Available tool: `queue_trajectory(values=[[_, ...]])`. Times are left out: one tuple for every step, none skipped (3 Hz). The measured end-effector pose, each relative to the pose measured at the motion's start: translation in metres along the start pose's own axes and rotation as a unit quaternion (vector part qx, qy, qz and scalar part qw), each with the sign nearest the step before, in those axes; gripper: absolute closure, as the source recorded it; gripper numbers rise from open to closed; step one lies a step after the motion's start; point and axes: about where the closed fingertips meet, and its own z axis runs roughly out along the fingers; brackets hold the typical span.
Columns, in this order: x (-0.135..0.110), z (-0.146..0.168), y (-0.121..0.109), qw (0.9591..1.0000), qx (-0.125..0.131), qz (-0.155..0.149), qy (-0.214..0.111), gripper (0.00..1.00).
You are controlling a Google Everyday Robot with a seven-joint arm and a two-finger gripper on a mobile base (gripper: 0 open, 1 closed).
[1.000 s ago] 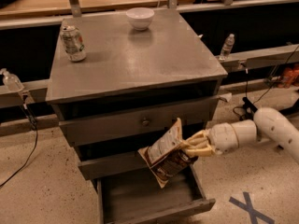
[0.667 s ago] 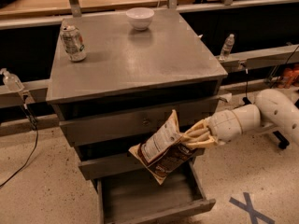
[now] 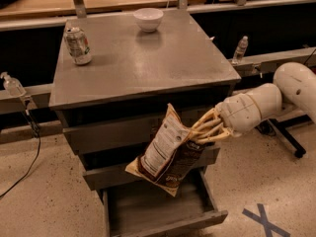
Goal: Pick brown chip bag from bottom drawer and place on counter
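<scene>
My gripper (image 3: 197, 134) is shut on the right edge of the brown chip bag (image 3: 165, 154) and holds it in the air in front of the cabinet's middle drawers. The bag hangs tilted, its white back label facing up and left. It is above the bottom drawer (image 3: 163, 214), which is pulled open with its grey inside showing. The counter (image 3: 148, 58) is the grey metal top of the cabinet, above and behind the bag. My white arm comes in from the right.
A silver soda can (image 3: 79, 45) stands at the counter's back left. A white bowl (image 3: 148, 19) sits at its back middle. A small bottle (image 3: 240, 48) stands on the ledge at the right, another (image 3: 12, 85) at the left. Wooden tabletops run behind.
The gripper has lifted the chip bag higher and a little to the left, clear of the open bottom drawer. The arm has risen with it.
</scene>
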Motion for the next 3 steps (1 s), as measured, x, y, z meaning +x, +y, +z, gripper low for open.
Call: queue_trajectory(values=[[-0.044,-0.011,-0.027,0.9995,0.001,-0.031,-0.007,1.00],[-0.090,-0.025,-0.067,0.9985,0.010,-0.053,0.007,1.00],[-0.103,-0.033,-0.117,0.9980,0.027,-0.056,0.011,1.00]])
